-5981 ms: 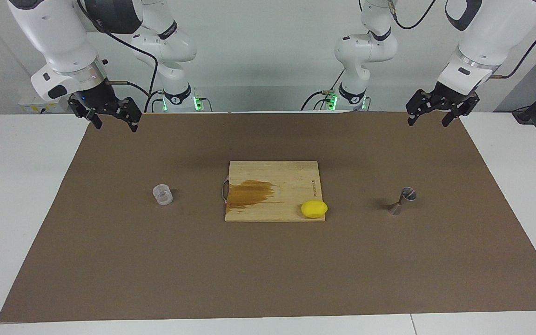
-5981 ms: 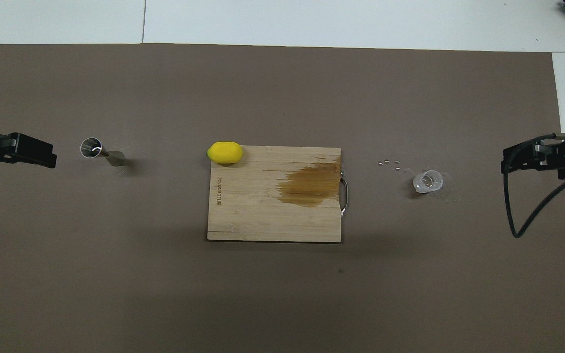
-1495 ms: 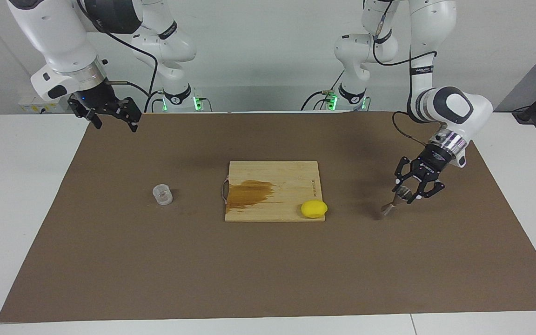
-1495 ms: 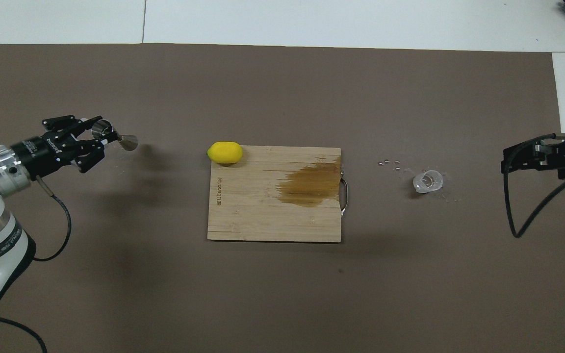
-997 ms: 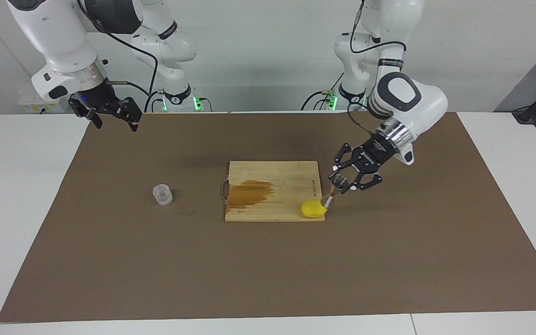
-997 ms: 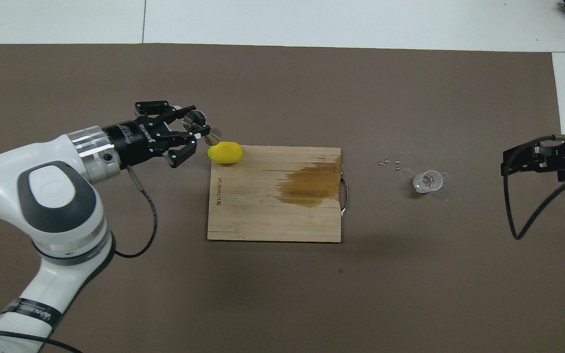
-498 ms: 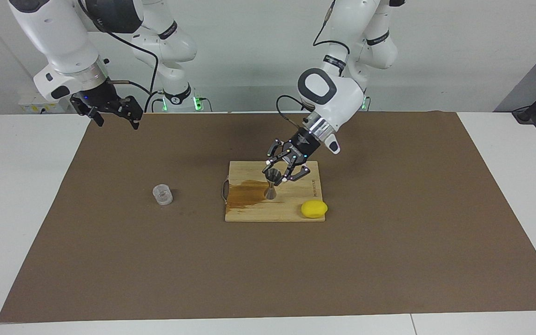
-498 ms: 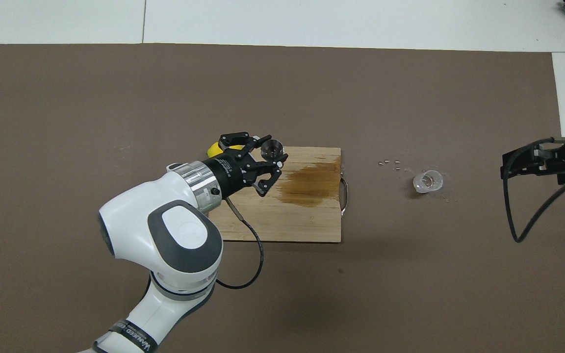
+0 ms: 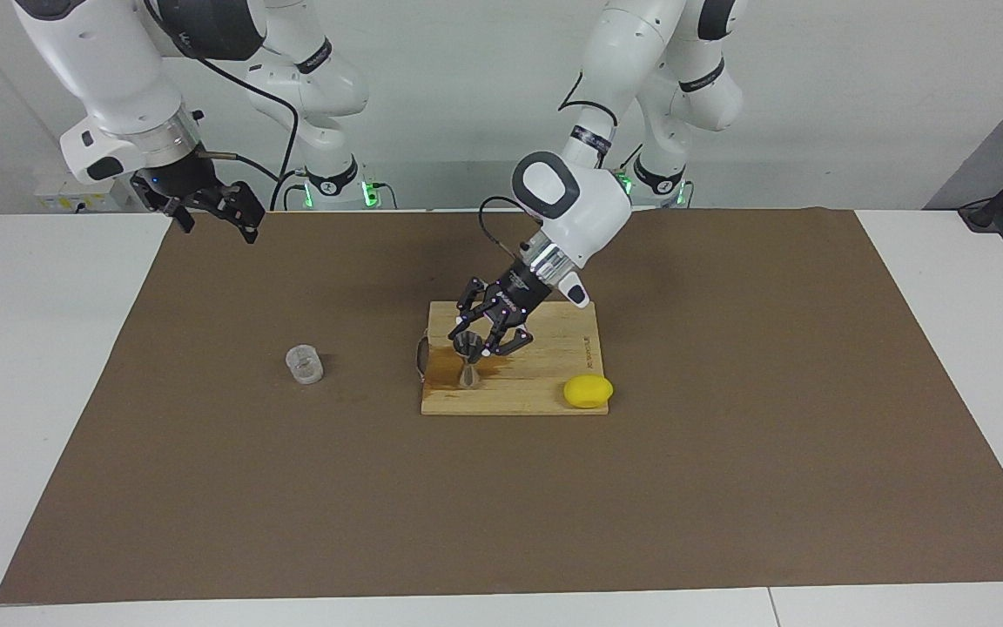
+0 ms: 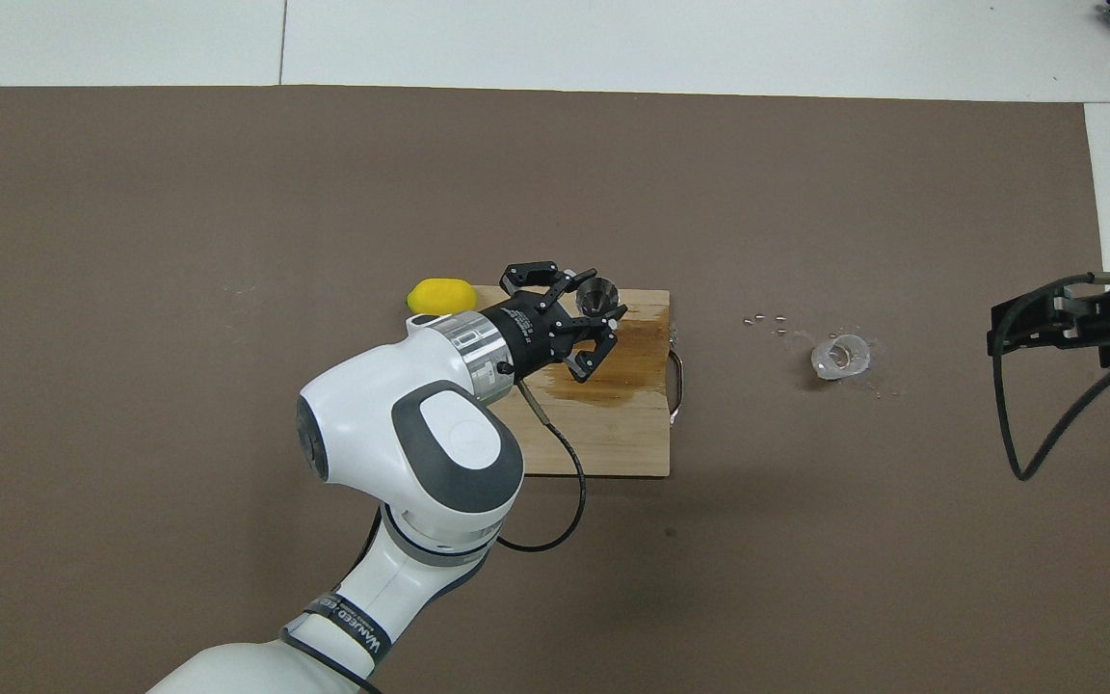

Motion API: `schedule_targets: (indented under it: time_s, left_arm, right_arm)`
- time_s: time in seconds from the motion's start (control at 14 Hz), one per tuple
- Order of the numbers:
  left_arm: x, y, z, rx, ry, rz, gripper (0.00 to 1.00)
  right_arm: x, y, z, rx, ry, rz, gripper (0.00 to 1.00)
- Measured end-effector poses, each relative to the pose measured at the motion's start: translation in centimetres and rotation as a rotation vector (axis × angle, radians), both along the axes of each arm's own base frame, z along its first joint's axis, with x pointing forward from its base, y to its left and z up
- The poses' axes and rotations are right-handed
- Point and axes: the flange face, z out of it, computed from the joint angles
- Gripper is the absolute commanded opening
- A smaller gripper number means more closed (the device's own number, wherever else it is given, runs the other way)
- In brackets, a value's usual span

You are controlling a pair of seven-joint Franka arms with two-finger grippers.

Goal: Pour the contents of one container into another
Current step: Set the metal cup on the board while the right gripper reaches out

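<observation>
My left gripper (image 9: 470,345) is shut on the upper cone of the steel jigger (image 9: 468,369), which is hourglass-shaped. The jigger stands upright over the board's stained end, its foot well above the wood. In the overhead view the jigger (image 10: 597,294) shows its open mouth between the left gripper's (image 10: 598,308) links. The clear glass cup (image 9: 303,364) stands alone on the brown mat toward the right arm's end of the table (image 10: 840,356). My right gripper (image 9: 210,212) hangs open above the mat's corner by its own base, well away from the cup (image 10: 1046,323).
A wooden cutting board (image 9: 554,348) with a dark wet stain (image 10: 627,361) and a metal handle lies mid-table. A yellow lemon (image 9: 588,391) sits at the board's corner toward the left arm's end. Small specks (image 10: 767,316) lie on the mat by the cup.
My left gripper has carried the jigger from the mat beyond the lemon across the board to its stained end, toward the cup. The right arm has hardly moved.
</observation>
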Motion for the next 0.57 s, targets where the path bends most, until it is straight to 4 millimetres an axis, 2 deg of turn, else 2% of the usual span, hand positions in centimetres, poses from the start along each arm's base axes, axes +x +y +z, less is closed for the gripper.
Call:
schedule_targets:
  time_s: [0.21,0.57]
  left_arm:
    - [-0.3,-0.4,-0.4,0.008,0.002,-0.004,0.00]
    - [-0.3,-0.3,-0.7,0.014,0.004,0.000,0.00]
  right_arm:
    - [0.5,0.0,-1.0,-0.015,0.000,-0.173,1.00]
    - [1.9,0.2,-3.8,0.018,0.035,-0.470,1.00]
